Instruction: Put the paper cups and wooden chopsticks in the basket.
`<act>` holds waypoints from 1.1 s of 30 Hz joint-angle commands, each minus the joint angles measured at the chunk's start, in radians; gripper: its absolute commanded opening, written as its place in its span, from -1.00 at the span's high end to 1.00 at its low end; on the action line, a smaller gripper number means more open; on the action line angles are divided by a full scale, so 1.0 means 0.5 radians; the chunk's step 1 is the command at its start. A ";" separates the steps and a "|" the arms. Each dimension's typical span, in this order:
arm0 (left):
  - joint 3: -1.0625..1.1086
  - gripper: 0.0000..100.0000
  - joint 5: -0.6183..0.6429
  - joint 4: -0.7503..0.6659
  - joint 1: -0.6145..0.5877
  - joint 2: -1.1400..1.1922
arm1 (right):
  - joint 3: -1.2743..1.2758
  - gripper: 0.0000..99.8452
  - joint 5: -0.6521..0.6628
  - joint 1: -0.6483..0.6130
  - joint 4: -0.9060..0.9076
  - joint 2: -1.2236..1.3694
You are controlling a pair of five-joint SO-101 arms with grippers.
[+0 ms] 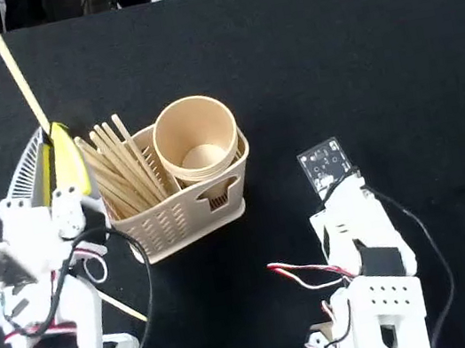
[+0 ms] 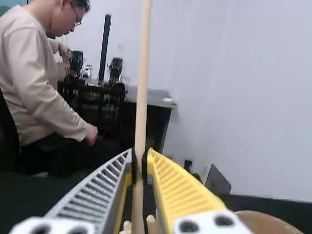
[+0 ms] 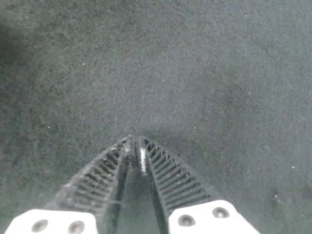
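I see one basket on the one table, and two arms, the left arm and the right arm. In the basket there is one stack of cups, nested so closely that I cannot count them past the top one, and one bundle of chopsticks, roughly eight, too tightly packed to be sure. Two more are outside it: one chopstick in the left gripper, and one loose stick on the table.
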 commanded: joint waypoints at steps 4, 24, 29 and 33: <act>-0.597 0.94 0.178 0.239 -0.017 -0.015 | -0.014 0.97 0.012 0.012 -0.018 -0.029; -0.342 0.56 0.227 0.804 -0.038 -0.015 | -0.014 0.97 0.012 0.012 -0.018 -0.029; -0.674 0.54 0.028 1.077 -0.588 0.031 | -0.014 0.97 0.012 0.012 -0.018 -0.029; -0.511 0.54 0.000 1.077 -1.106 0.239 | -0.014 0.97 0.012 0.012 -0.018 -0.029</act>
